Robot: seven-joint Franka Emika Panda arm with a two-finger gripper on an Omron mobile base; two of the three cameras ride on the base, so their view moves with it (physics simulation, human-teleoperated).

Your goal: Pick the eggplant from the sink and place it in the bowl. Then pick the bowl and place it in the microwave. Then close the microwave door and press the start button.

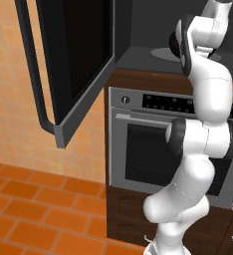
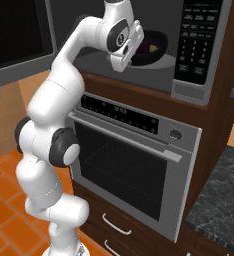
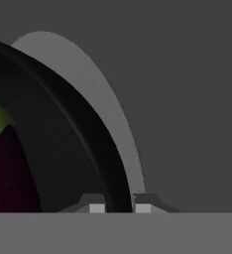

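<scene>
A: Your gripper is pinching the rim of the bowl. In the hand view one fingertip sits inside the rim and the other outside it, with the black wall of the bowl running up between them.

B: And where is the bowl itself?

A: Inside the microwave. In the right base view you can see the bowl resting on the pale round turntable in the dark cavity, left of the keypad. Your hand is at the bowl's left edge, partly covering it.

B: Is the eggplant in it?

A: Yes. The hand view shows the eggplant lying in the bowl at the left, dark purple with a green cap. From the right base view you get a small purple and yellow-green patch inside the bowl.

B: What about the door?

A: The door stands wide open, swung out to the left in the left base view, with its long black bar handle facing you. The turntable shows as a grey arc just behind the bowl's rim in the hand view.

B: Anything else around?

A: The oven sits directly under the microwave, its door shut, with a control strip across its top. Below you is an orange tiled floor.
</scene>
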